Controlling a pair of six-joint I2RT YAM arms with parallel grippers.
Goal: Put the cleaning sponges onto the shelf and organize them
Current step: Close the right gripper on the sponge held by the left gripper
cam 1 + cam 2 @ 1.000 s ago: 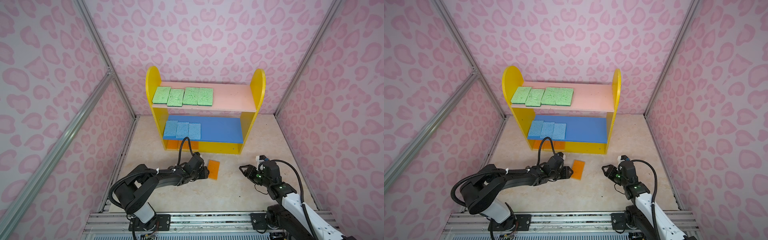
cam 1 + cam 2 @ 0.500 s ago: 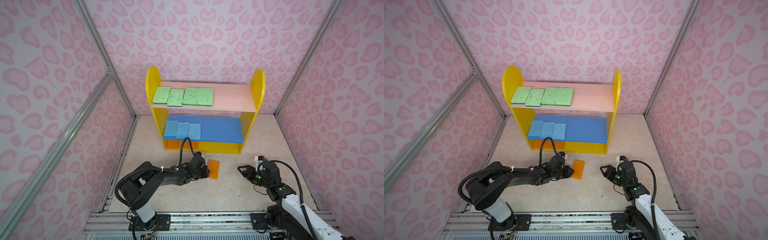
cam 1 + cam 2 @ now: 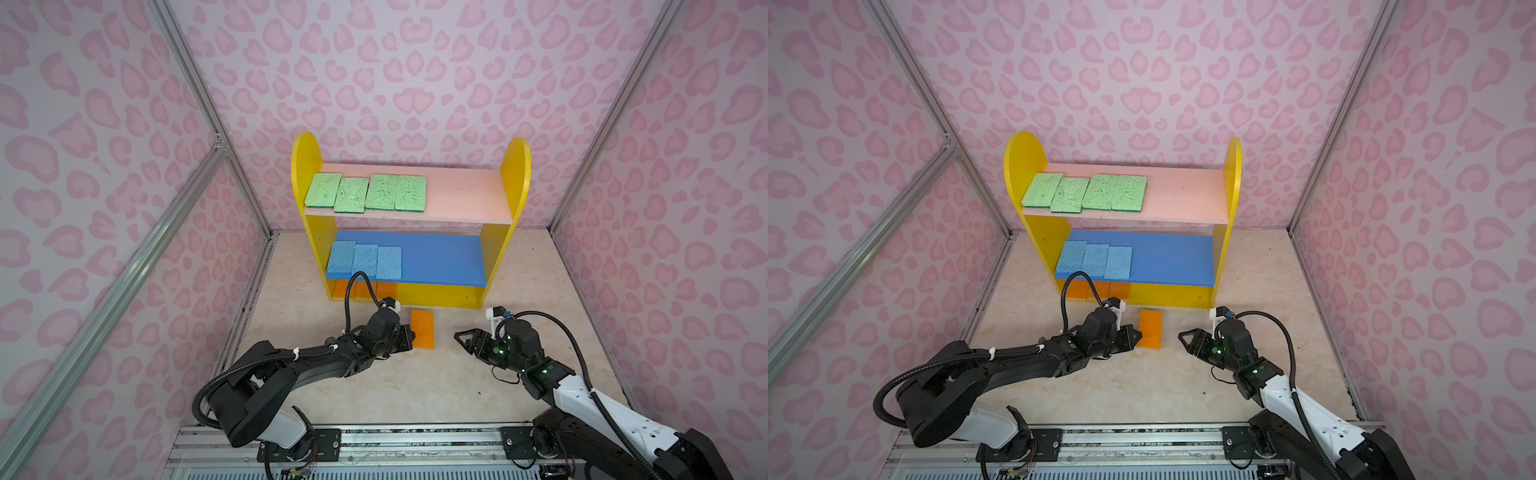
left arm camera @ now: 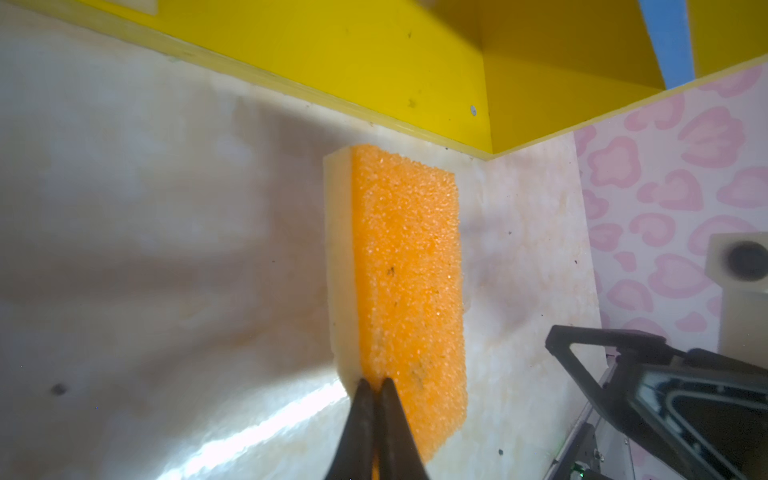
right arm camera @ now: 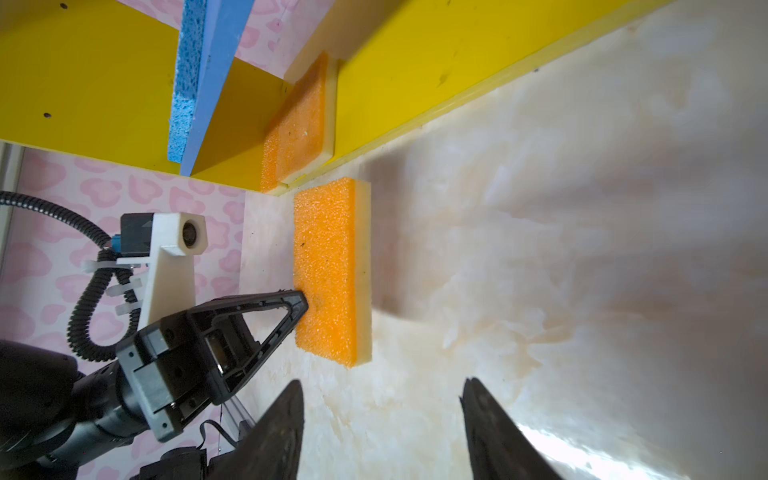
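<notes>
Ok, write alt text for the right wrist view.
An orange sponge is held up off the tabletop in front of the shelf's yellow base, the shut left gripper gripping its long edge. The open right gripper frames the foreground.

Setting: enclosed robot test cell, probably a lab. Pink blotch-print panels (image 3: 395, 62) on aluminium struts (image 3: 210, 112) wall in a pale marbled tabletop (image 3: 415, 386) on three sides; on the fourth both arms (image 3: 311, 365) mount on a slotted metal rail (image 3: 415, 433).
</notes>
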